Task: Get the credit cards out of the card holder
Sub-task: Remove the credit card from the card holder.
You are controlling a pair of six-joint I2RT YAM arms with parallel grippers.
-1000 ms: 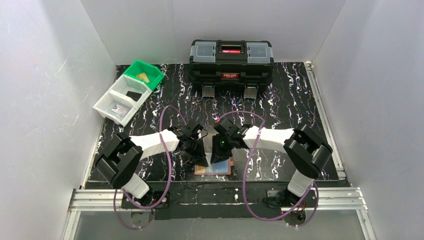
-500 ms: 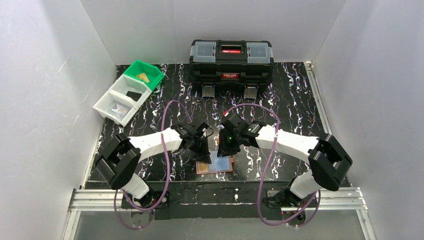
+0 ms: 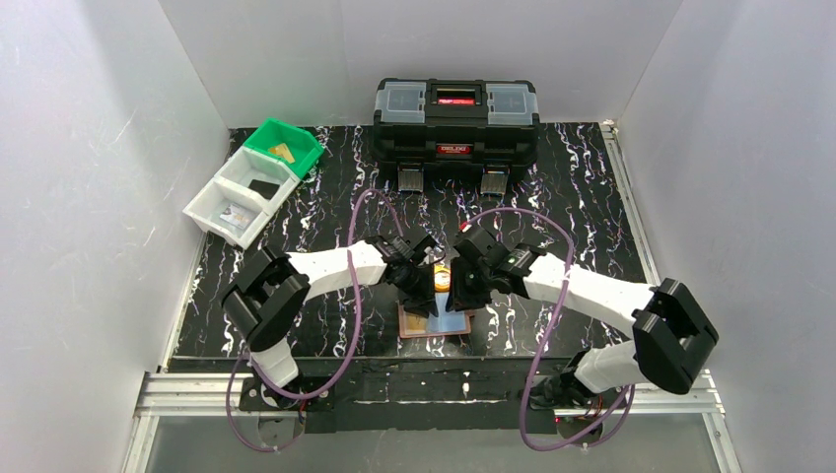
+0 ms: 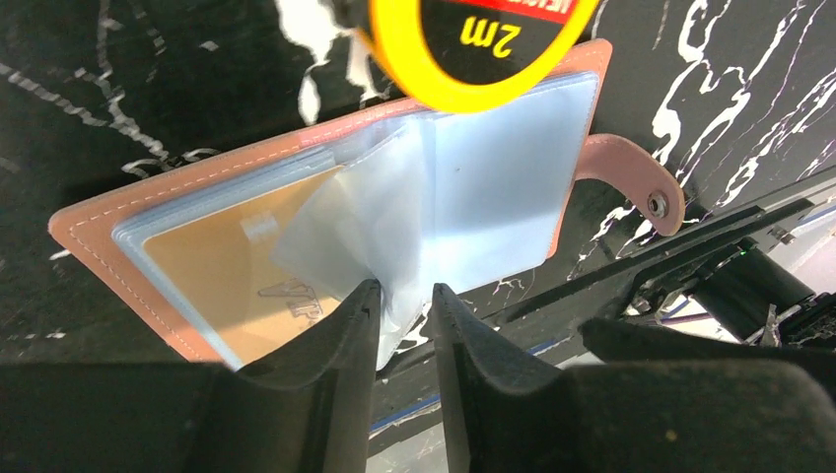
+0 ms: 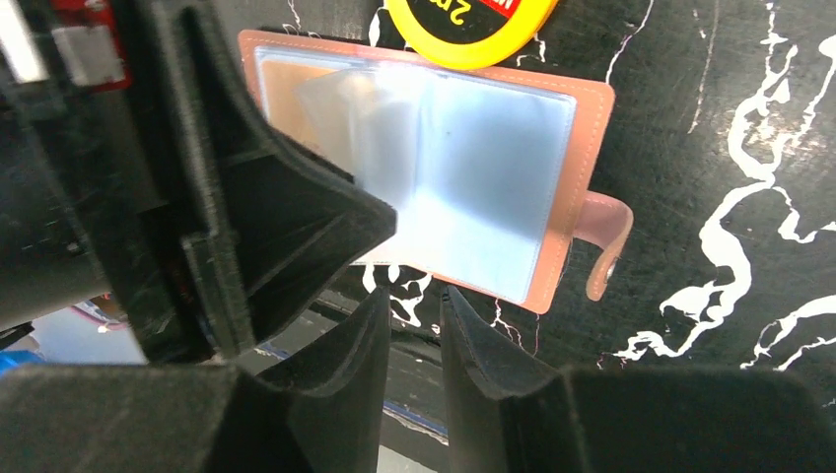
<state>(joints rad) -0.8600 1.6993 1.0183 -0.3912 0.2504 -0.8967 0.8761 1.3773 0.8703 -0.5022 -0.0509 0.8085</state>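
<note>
The card holder (image 3: 435, 325) lies open on the black mat near the front edge, pink leather with pale clear sleeves. In the left wrist view (image 4: 148, 207) a gold-tan credit card (image 4: 222, 266) sits in its left sleeve and one loose sleeve leaf (image 4: 365, 227) stands up. My left gripper (image 4: 404, 305) is narrowly open with that leaf's corner between the fingertips; it hovers over the holder's left half (image 3: 422, 296). My right gripper (image 5: 414, 310) is narrowly open and empty, over the holder's right half, beside the left one (image 3: 463, 296).
A round yellow tape measure (image 3: 443, 279) rests at the holder's far edge. A green bin (image 3: 286, 146) and two white bins (image 3: 237, 197) at the back left hold single cards. A large black toolbox (image 3: 455, 120) stands at the back. The snap tab (image 4: 631, 172) sticks out right.
Both grippers have moved right and a little farther from the bases. The card holder has shifted slightly right with them. The tape measure now shows between the two grippers.
</note>
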